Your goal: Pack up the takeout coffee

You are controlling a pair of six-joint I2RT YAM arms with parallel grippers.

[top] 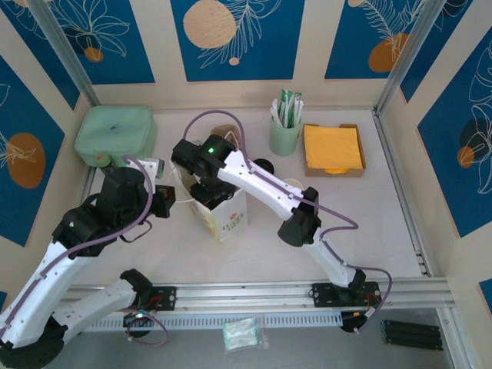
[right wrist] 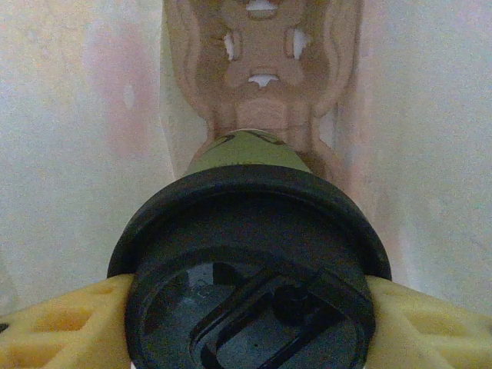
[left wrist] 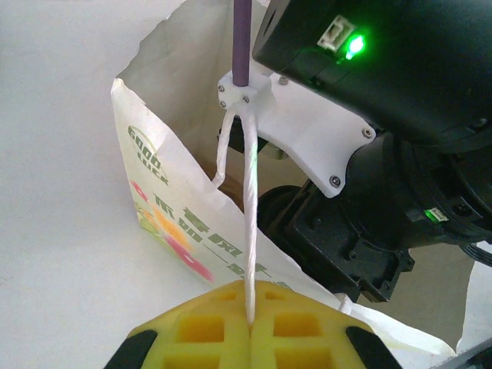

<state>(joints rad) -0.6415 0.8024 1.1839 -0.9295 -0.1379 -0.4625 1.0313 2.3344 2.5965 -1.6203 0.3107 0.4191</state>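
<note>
The takeout coffee (right wrist: 250, 254) fills the right wrist view from above: a round black lid over an olive-green side. My right gripper (right wrist: 250, 311) is part open around it, one yellow finger (right wrist: 61, 323) at each side of the lid. Cup and gripper are down inside the white paper bag (top: 227, 219), with the bag's pale walls (right wrist: 77, 115) around them and its brown bottom (right wrist: 265, 77) below. My left gripper (left wrist: 250, 323) is shut on the bag's white string handle (left wrist: 250, 231) and holds it taut at the bag's left side. The right arm's black wrist (left wrist: 369, 115) hangs over the bag's mouth.
At the back stand a mint-green cup of sachets (top: 285, 131) and a cardboard tray of orange napkins (top: 333, 148). A pale green lidded box (top: 115, 134) sits at the back left. Metal frame rails run along the table's right and near edges.
</note>
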